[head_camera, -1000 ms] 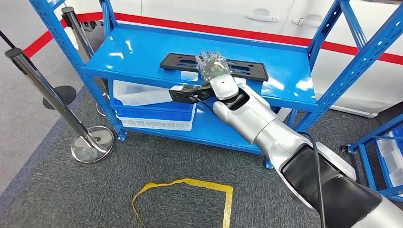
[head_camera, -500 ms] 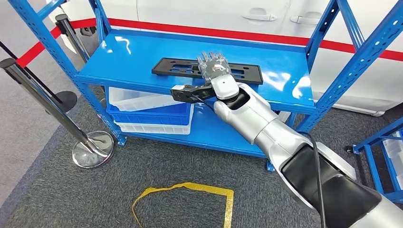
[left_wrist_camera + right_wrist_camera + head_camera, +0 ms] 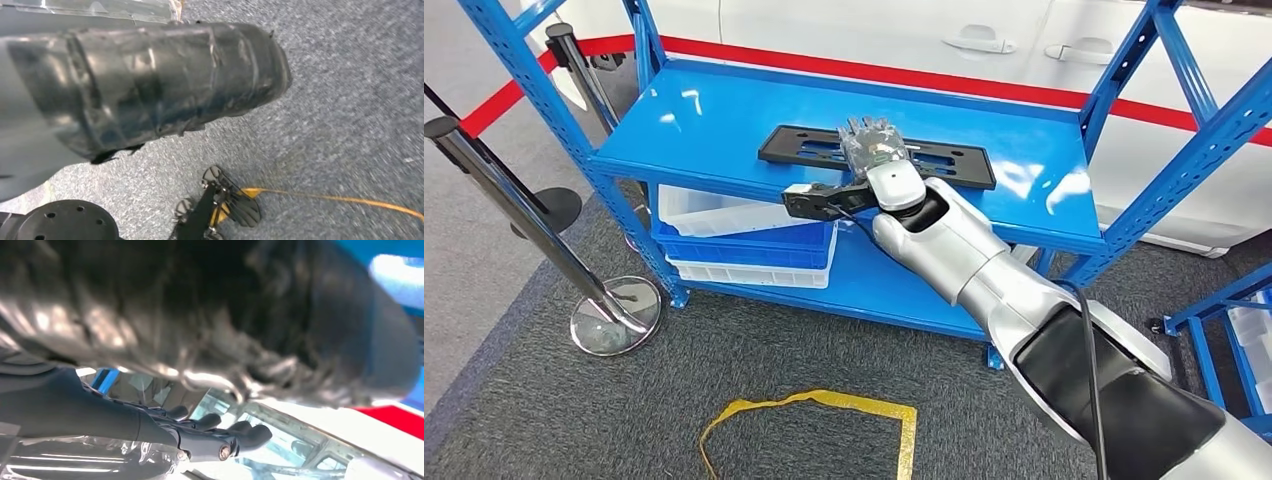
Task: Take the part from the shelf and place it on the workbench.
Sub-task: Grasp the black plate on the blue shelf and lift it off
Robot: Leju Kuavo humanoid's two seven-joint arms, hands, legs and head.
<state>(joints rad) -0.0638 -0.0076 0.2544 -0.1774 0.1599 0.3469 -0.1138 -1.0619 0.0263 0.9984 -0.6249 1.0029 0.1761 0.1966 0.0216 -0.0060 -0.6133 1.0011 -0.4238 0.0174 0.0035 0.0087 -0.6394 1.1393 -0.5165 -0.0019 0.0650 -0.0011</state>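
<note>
- Nearest the camera, a loop of yellow tape (image 3: 809, 420) lies on the grey carpet in front of the blue shelf (image 3: 724, 110); a chrome stanchion (image 3: 614, 315) stands at the left.
- The right arm (image 3: 984, 275) reaches up from the lower right of the head view, extended across the shelf's front edge, wrist camera jutting out to its left.
- The right robot hand (image 3: 871, 147) is laid flat, palm down and fingers extended, over the near edge of the part (image 3: 814, 148). It appears to rest on or just above the part; the fingers are open and have not taken hold.
- The part, a long flat black plate with slots, lies on the shelf's upper level with its long axis running left to right along the shelf, crosswise to the reaching arm. It extends to both sides of the hand, about equally.
- The right hand is by far the nearer one; the left robot hand (image 3: 150, 85) hangs over the carpet, its fingers not visible, so its state cannot be told.
- Stacked bins (image 3: 744, 240) sit on the lower level; behind the shelf runs a red barrier belt (image 3: 924, 72) and a white car (image 3: 984, 35).
- The worktop is not visible.
</note>
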